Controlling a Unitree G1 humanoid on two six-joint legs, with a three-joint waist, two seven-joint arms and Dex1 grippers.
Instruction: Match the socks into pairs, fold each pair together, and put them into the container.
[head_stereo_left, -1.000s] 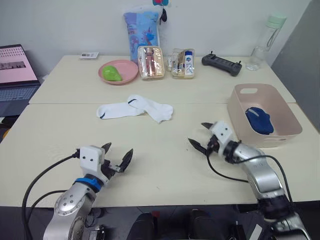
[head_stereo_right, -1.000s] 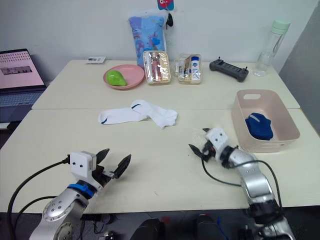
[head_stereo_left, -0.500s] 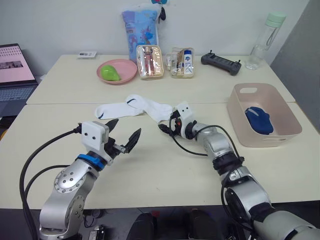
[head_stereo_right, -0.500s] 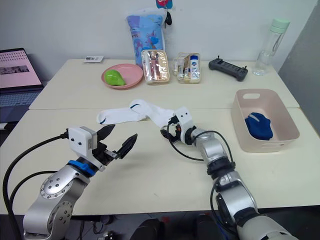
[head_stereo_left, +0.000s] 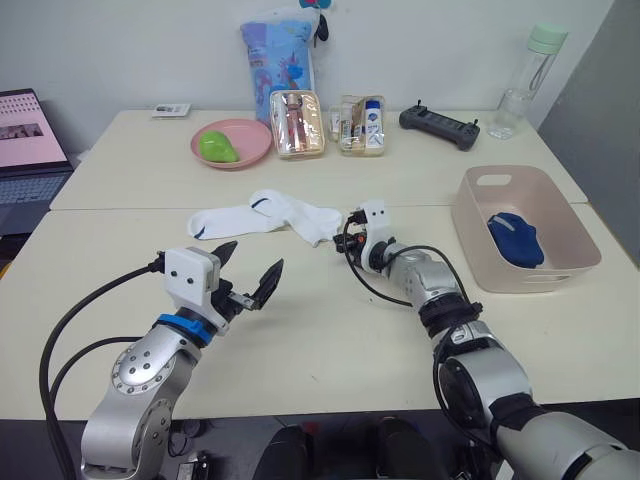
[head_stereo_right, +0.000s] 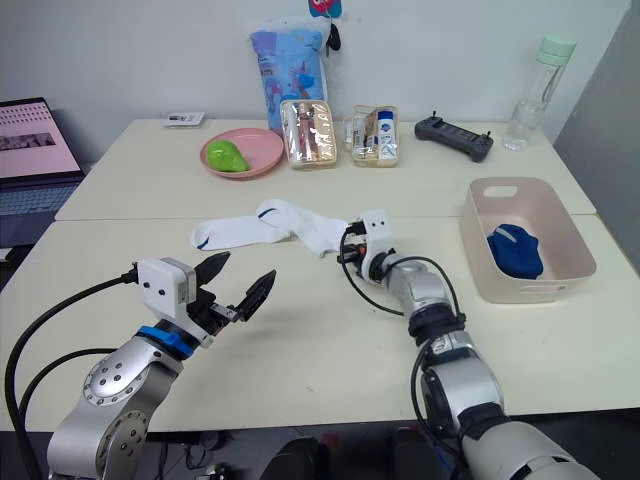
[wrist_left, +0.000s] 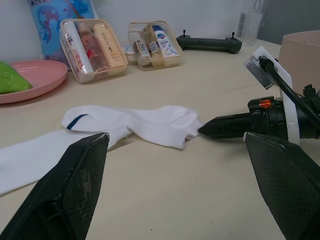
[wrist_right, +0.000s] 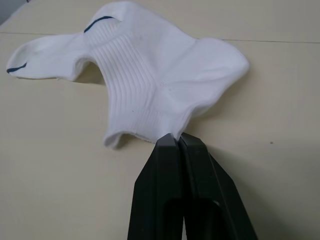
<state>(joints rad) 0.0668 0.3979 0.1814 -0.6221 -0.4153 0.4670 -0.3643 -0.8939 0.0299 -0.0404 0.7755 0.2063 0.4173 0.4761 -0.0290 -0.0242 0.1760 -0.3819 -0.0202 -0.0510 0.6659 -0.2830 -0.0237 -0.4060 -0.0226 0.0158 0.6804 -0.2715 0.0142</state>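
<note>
the right gripper (wrist_right: 178, 139), fingers pressed together, pinches the near edge of the white socks (head_stereo_right: 290, 226), which stretch away toward the spread-open left gripper (head_stereo_right: 232, 282).

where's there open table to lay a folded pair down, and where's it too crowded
Bare patches: the near table between the left gripper and right gripper, and the strip between the white socks and the plate. The container has room beside the blue sock. Crowded: the back row of plate, pouches, controller, bottle.
</note>
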